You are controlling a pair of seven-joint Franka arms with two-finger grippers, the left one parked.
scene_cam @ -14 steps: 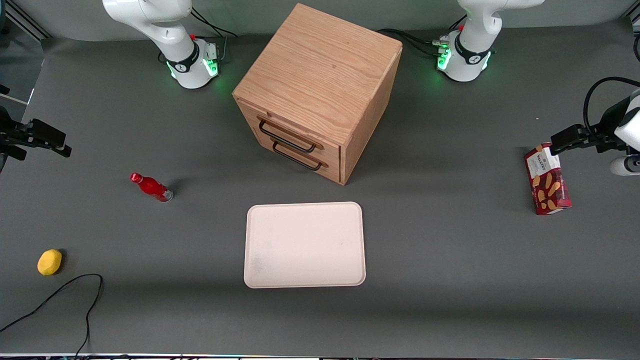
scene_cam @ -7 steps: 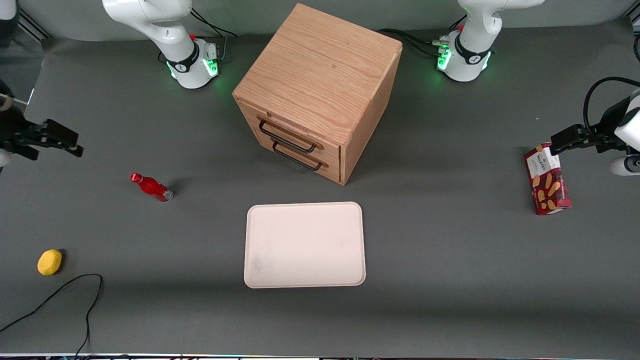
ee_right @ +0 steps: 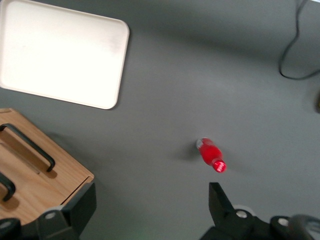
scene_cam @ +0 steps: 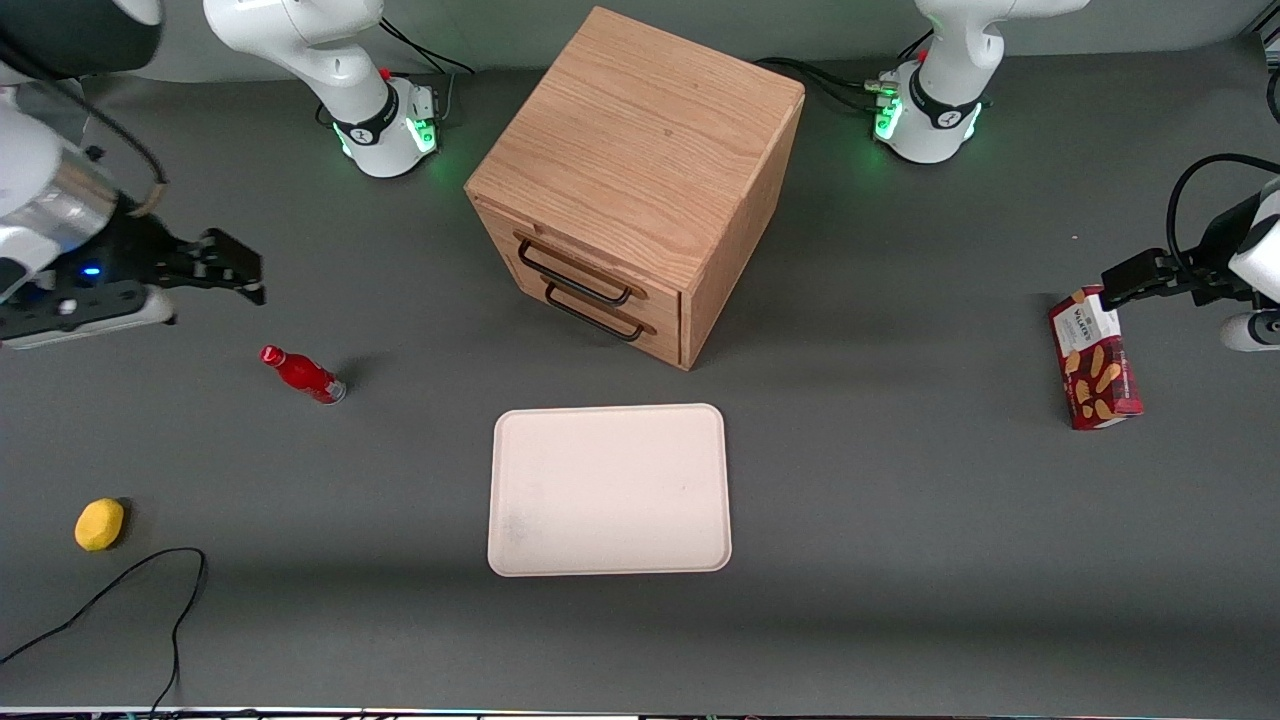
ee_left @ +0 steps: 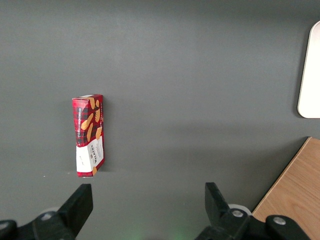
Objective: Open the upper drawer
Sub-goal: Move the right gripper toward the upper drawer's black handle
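The upper drawer [scene_cam: 585,262] sits shut in the front face of the light-oak cabinet [scene_cam: 640,140], its thin black bar handle [scene_cam: 572,276] directly above the matching handle of the lower drawer [scene_cam: 600,315]. The gripper [scene_cam: 240,280] hangs well apart from it, toward the working arm's end of the table, above bare mat and farther from the front camera than the red bottle [scene_cam: 302,374]. Its two black fingers stand spread wide with nothing between them, as the right wrist view confirms, showing only grey mat in the gap of the gripper [ee_right: 150,205]. Between gripper and cabinet front the mat [scene_cam: 900,520] lies open; the red bottle [ee_right: 212,156] stands upright near the gripper's line, not touching it. The cream tray [scene_cam: 608,490] lies nearer the front camera than the cabinet, just clear of its lower corner. A yellow fruit [scene_cam: 99,524] and a loose black cable [scene_cam: 130,590] lie close to the table edge at the working arm's end. A red biscuit box [scene_cam: 1093,360] lies toward the parked arm's end. In the right wrist view the cabinet [ee_right: 40,170] is cut off, with both handles only partly seen. The working arm's upper links run out of the front view.
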